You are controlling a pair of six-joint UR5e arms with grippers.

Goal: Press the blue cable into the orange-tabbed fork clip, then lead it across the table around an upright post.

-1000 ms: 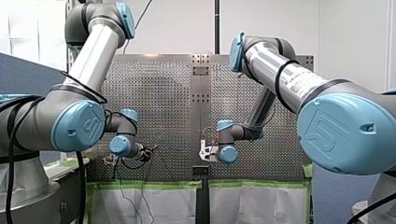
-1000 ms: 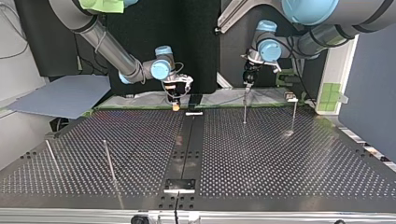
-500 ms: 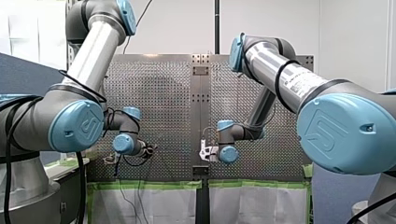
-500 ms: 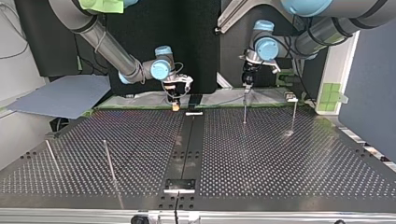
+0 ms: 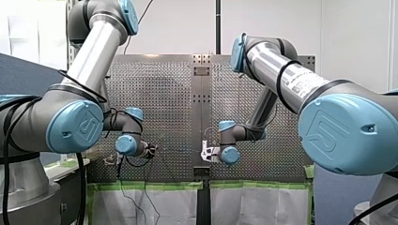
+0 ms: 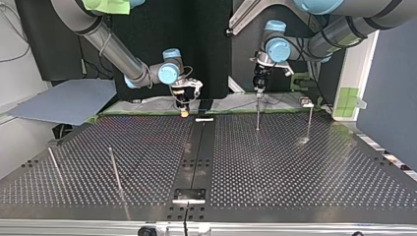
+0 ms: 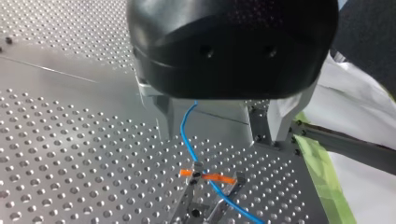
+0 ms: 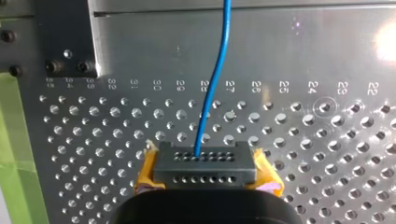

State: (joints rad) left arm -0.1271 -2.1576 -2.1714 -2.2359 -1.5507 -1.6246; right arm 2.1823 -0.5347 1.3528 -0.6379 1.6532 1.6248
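Note:
The thin blue cable (image 7: 187,135) comes out from under my left gripper (image 7: 212,135), whose metal fingers (image 7: 266,128) stand wide apart, open around it. Ahead of that gripper the cable crosses the fork clip (image 7: 205,186), between its orange tabs. In the right wrist view the blue cable (image 8: 212,88) runs out of a small black connector block (image 8: 203,163), and my right gripper (image 8: 205,179) is shut on that block with its yellow pads (image 8: 144,179). Across the table, my left gripper (image 6: 259,87) hangs just above an upright post (image 6: 257,117), while my right gripper (image 6: 184,102) is near the centre rail.
A second post (image 6: 309,120) stands near the top view's right, and two more posts (image 6: 114,169) lean at its left. A grey board (image 6: 64,101) lies beyond the table's far-left corner. Green tape (image 7: 322,172) lines the table edge beside the clip.
My left gripper has crept a little toward the top view's left, nearer over the post. The right arm and its connector block have stayed put.

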